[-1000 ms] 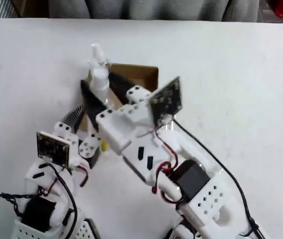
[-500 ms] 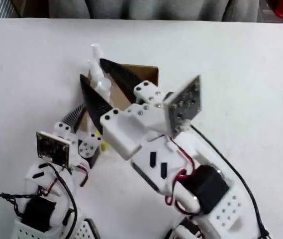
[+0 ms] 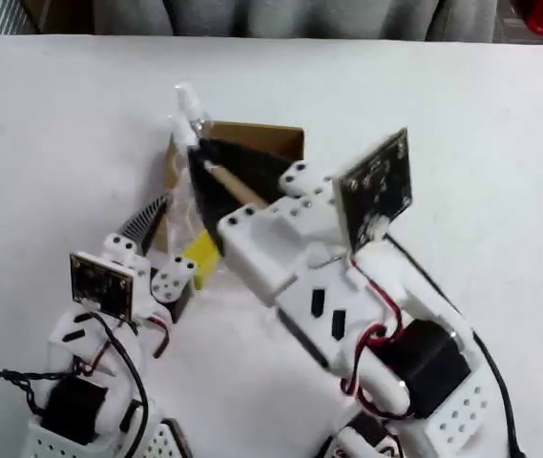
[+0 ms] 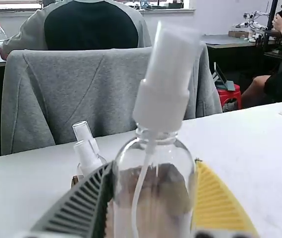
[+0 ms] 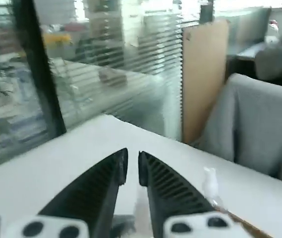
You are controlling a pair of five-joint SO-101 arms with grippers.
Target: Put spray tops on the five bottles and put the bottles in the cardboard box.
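Left jaws around bottle point(image 4: 153, 193), base unseen

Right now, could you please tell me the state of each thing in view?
Held bottle, gripped, spray top on.
Left gripper, jaws shut on the held bottle.
Right gripper, jaws almost shut, empty.
Box, open on top.
Bottles in the box, standing, spray tops on.
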